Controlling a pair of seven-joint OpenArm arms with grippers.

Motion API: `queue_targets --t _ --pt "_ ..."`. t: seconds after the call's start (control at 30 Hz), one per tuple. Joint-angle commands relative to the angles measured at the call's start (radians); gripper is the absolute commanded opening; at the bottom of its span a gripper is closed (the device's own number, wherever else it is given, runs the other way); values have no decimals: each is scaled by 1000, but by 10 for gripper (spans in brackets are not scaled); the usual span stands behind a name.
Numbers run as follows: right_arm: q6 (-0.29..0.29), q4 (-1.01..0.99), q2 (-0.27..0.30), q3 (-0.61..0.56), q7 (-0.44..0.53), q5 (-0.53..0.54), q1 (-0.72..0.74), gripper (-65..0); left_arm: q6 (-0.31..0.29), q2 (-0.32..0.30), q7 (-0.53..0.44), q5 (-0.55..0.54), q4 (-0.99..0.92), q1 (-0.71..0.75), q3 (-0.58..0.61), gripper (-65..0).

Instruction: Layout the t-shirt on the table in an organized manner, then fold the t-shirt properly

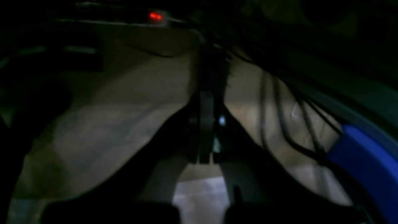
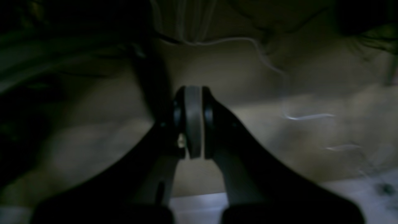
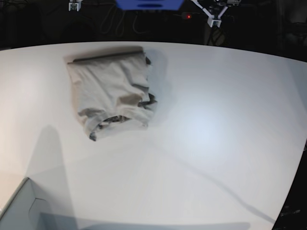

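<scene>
The t-shirt (image 3: 110, 88) lies bunched in a rough rectangle on the far left part of the white table (image 3: 216, 139), with its near edge rumpled and dark seams showing. Parts of both arms show in the base view. The left wrist view is dark. In it my left gripper (image 1: 204, 124) has its jaws pressed together with nothing between them, over a dim beige surface. In the right wrist view my right gripper (image 2: 193, 121) is also shut and empty over a similar dim surface. The shirt shows in neither wrist view.
A pale box corner (image 3: 21, 211) sits at the near left edge. Beyond the table's far edge are a blue object (image 3: 148, 4), parts of both arms and a red light (image 3: 188, 16). Dark cables (image 1: 292, 124) and a blue part (image 1: 367, 165) are in the left wrist view.
</scene>
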Motion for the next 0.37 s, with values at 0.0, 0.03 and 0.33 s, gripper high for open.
queue_targets --t 0.0,0.03,0.33 --pt "-61 -23 18 -26 20 6 -3 -650 21 -12 -8 -4 -5 -19 18 -650" --pt "-126 -48 21 -50 31 6 3 -650 32 -9 -8 -4 -7 -21 21 -650" --pt "-595 -60 -3 -127 36 6 3 -650 115 17 -8 -4 -2 -38 18 -650"
